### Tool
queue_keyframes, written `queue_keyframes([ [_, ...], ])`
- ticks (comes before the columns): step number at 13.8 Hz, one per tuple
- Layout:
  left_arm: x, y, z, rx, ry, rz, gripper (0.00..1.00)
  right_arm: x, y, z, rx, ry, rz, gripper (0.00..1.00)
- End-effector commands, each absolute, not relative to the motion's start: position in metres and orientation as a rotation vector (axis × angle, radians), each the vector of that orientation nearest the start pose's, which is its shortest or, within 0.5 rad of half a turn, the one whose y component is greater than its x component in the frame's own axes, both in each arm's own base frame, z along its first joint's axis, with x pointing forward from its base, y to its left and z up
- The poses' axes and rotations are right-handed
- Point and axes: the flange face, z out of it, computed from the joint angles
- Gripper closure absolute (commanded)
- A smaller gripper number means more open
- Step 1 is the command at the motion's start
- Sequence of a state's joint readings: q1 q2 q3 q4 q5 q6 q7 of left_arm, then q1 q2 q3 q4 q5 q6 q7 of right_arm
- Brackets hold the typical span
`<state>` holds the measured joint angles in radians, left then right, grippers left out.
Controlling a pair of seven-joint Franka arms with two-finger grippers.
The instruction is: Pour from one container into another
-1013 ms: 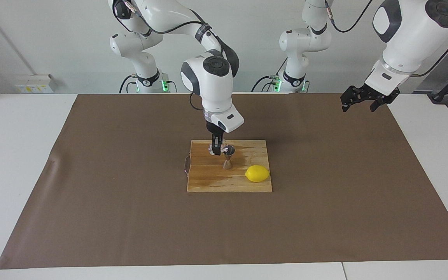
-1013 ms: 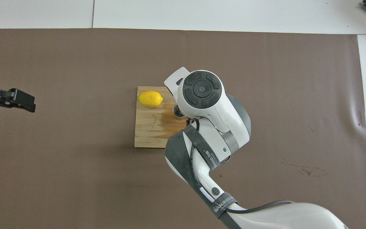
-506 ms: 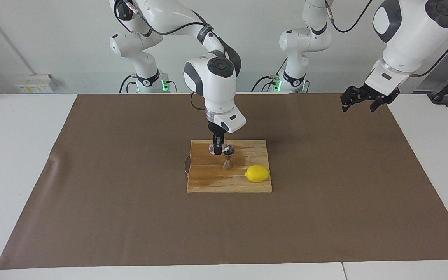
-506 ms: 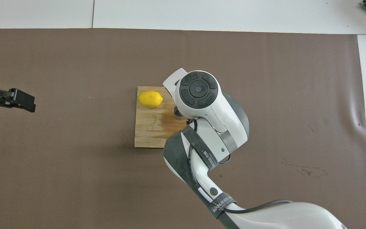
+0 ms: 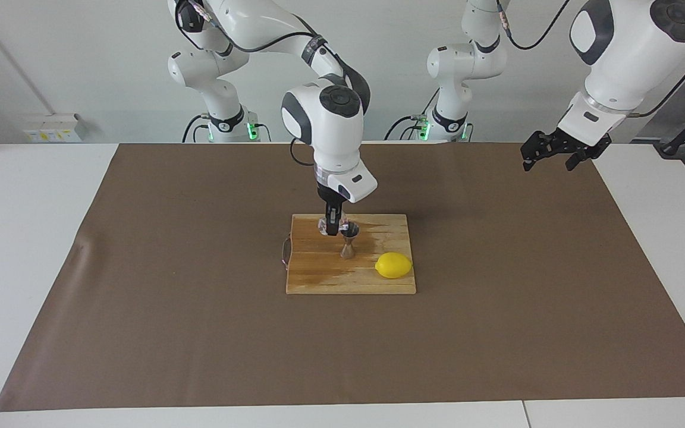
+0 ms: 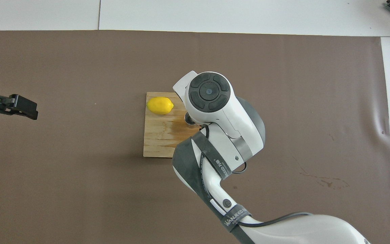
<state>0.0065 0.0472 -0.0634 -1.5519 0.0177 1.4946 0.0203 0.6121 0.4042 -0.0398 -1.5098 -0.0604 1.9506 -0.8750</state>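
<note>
The silvery jigger (image 5: 348, 245) stands upright on the wooden board (image 5: 348, 279); its rim peeks out under the arm in the overhead view (image 6: 188, 119). My right gripper (image 5: 333, 230) points down over the board and is shut on the small clear glass cup (image 5: 323, 226), held at the height of the jigger's top, right beside its rim. The cup is hidden under the arm in the overhead view. My left gripper (image 5: 547, 159) is open and empty, waiting in the air over the left arm's end of the mat (image 6: 25, 108).
A yellow lemon (image 5: 393, 265) lies on the board's corner, farther from the robots than the jigger, toward the left arm's end (image 6: 160, 105). A wet-looking dark patch marks the board around the jigger. The brown mat (image 5: 200, 333) covers the table.
The right arm's wrist has barely moved; its gripper with the cup stays at the jigger's rim. The left arm has not moved.
</note>
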Motion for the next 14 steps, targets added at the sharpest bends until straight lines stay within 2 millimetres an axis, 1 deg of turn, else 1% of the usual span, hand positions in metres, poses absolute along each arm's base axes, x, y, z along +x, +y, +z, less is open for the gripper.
queue_keyframes([
  [1, 0.55, -0.0266, 0.6024, -3.111, 0.121, 0.15, 0.0, 0.5773, 0.3749, 0.4354, -2.403, -2.179, -0.007, 1.0],
  [3, 0.55, -0.0266, 0.6024, -3.111, 0.121, 0.15, 0.0, 0.5753, 0.38, 0.4361, -2.395, -2.189, -0.01, 1.0],
  [14, 0.55, -0.0266, 0.6024, -3.111, 0.121, 0.15, 0.0, 0.5766, 0.3797, 0.4344, -2.399, -2.202, 0.003, 1.0],
])
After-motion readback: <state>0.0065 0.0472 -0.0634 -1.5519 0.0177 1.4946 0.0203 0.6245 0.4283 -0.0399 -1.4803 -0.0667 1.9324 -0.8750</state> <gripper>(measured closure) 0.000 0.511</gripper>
